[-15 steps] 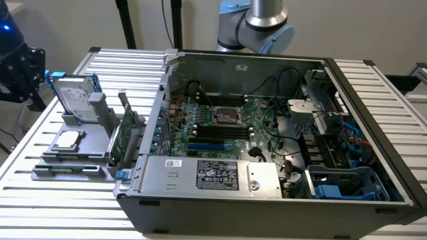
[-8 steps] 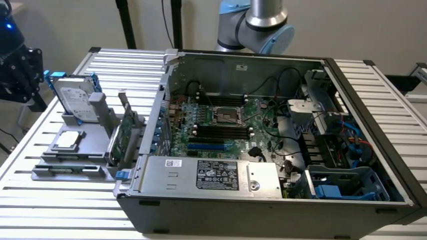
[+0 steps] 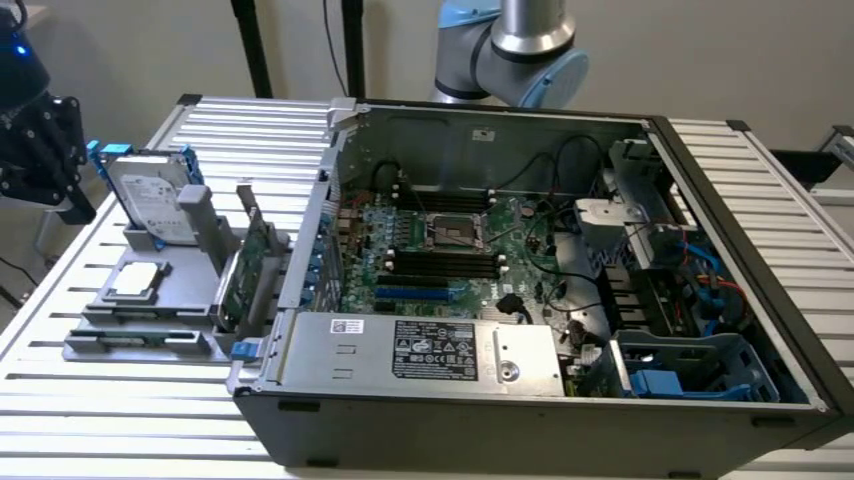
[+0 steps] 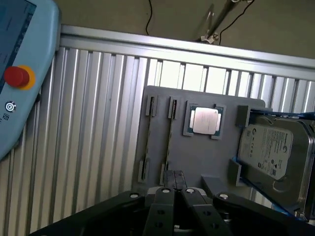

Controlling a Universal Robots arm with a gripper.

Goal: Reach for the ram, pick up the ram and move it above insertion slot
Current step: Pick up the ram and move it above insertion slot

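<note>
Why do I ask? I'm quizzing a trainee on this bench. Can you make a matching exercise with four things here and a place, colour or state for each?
Things:
1. hard drive
2. processor chip
3. button
4. computer case

Descriptions:
A. red, on a light blue panel
B. open, with the circuit board showing
C. standing on edge in the gray holder
D. lying flat in a pocket of the gray holder

Pairs: 1-C, 2-D, 3-A, 4-B
</note>
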